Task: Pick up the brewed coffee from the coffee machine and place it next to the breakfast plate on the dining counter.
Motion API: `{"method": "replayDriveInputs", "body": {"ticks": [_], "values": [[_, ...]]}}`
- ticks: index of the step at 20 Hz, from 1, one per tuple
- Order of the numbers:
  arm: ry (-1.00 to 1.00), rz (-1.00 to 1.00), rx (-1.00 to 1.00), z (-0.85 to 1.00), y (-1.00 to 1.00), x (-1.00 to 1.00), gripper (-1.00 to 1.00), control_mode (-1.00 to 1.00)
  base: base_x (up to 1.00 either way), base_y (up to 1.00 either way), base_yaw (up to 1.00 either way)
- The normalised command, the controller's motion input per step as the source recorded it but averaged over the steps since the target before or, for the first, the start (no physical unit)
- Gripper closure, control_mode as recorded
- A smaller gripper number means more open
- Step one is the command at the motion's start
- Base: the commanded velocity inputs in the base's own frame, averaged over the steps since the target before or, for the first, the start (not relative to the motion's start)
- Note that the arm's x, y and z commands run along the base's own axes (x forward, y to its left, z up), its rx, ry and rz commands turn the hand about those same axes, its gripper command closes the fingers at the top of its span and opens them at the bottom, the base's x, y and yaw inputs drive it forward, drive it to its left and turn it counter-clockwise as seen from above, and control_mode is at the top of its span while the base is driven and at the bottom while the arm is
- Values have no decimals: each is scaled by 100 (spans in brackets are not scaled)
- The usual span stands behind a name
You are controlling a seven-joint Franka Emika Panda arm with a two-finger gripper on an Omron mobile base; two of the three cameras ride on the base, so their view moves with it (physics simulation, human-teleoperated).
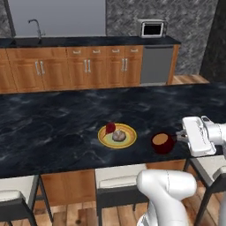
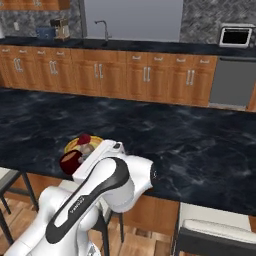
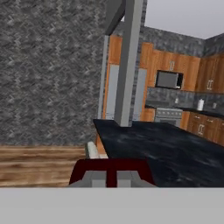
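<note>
Nearest the base, the end effector (image 1: pixel 180 136) comes in level from the right side of the worktop (image 1: pixel 53 128), hanging low over its near edge, the one lined with white-cushioned stools (image 1: pixel 115 178). Its jaws are closed tight on the dark red mug (image 1: pixel 162 143), so the brewed coffee is in hand and reaches out ahead of the fingertips, toward the middle of the worktop. In the hand view the mug (image 3: pixel 111 168) sits right between the two finger tips, pressed close to the camera, with the black marble stretching away beyond it. The mug looks upright, its light brown surface showing at the top. I cannot tell whether its base is touching the marble or hanging just above it.

One step farther along, just beyond the mug on the side away from the end effector, lies the yellow breakfast plate (image 1: pixel 117 135) with its small red item and greyish lump. Mug and plate are close but apart, with a thin strip of dark marble between them. From the right base view the mug (image 2: pixel 70 162) shows just in front of the plate (image 2: pixel 75 144), toward the near edge.

So the coming move, by my reckoning, is mostly sideways: toward the plate and farther back on the worktop, with the mug still held.
</note>
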Motion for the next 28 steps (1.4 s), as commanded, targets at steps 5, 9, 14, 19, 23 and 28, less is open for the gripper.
{"method": "replayDriveInputs", "body": {"ticks": [5, 9, 14, 19, 23, 28], "values": [[-1, 24, 3, -12, -7, 55, 100, -100, 13, -7, 7], [-4, 17, 1, -22, -3, 84, 100, -100, 0, 0, 0], [-9, 1, 0, -19, -16, 85, 100, -100, 0, 0, 0], [-10, -2, 0, -22, -21, 57, 100, -100, 0, 0, 0], [-12, 0, 0, -28, -27, 41, 100, -100, 0, 0, 0], [-13, 0, 0, -36, -12, 40, 100, -100, 0, 0, 0]]}}
